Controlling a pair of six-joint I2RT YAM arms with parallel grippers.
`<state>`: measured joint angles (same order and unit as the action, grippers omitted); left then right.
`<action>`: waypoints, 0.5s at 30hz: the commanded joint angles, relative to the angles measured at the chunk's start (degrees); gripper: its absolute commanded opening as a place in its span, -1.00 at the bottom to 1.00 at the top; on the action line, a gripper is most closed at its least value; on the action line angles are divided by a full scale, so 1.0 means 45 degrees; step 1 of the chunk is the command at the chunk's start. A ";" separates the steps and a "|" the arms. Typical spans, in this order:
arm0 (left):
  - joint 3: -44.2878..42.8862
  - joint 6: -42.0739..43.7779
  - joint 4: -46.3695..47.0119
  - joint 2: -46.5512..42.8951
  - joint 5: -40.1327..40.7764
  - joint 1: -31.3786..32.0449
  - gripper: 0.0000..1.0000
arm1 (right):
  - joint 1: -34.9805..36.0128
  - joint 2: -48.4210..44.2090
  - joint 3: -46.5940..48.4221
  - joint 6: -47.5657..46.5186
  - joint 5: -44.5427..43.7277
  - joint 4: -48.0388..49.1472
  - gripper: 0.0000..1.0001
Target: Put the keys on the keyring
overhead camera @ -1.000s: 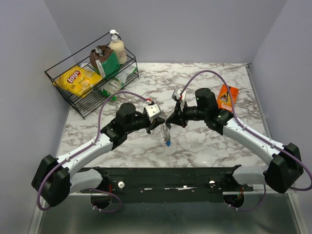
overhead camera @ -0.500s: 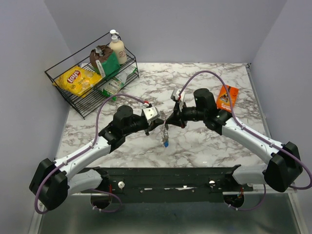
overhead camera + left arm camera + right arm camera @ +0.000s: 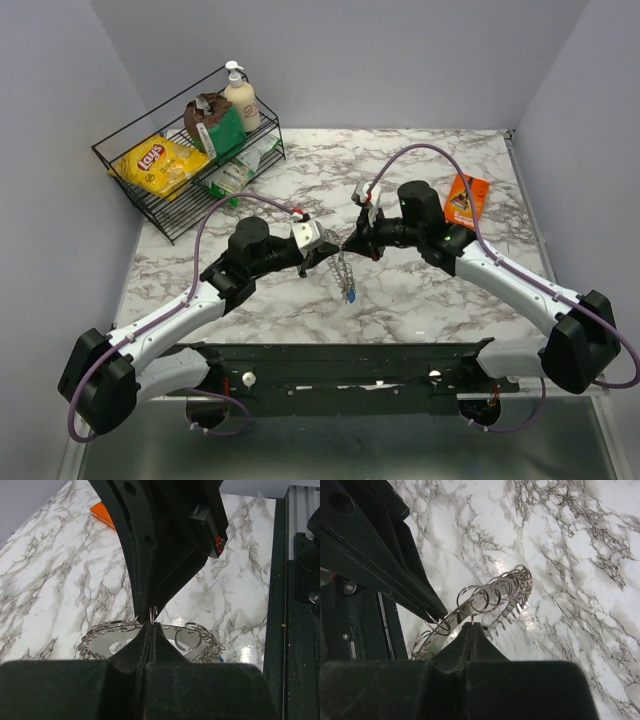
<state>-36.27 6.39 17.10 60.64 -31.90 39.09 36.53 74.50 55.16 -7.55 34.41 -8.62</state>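
In each wrist view the camera's own black fingers fill the lower part and hide whatever lies beneath them. The left gripper has its jaws pressed flat together, only a fine wire loop poking out at the tips. The right gripper is likewise closed, onto a thin sliver at the edge of the keyring, a large flat grey metal ring with a toothed, gear-like rim. The keyring hangs in the air between the two fingertips, tilted, with several small shiny split rings threaded along it. From above, a tiny blue-headed key dangles below it over the glossy grey-veined marble table. The red and black keys cannot be made out. Farther back lie an orange packet and a black wire basket.
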 commanded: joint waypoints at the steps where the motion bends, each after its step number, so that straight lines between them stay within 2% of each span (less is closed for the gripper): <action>1: -0.0182 -0.0053 0.0321 -0.0136 0.0291 0.0063 -1.00 | 0.0026 -0.0656 0.0068 -0.0197 0.0185 0.0159 -0.99; 15: 0.0169 -0.0171 0.0613 -0.0722 0.1561 0.0024 -1.00 | 0.0026 -0.0950 -0.0070 -0.0002 -0.0752 0.0022 -0.99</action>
<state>-36.14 5.89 17.06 59.46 -27.49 39.11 36.53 71.44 55.13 -7.55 33.65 -8.64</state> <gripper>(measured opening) 0.009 0.009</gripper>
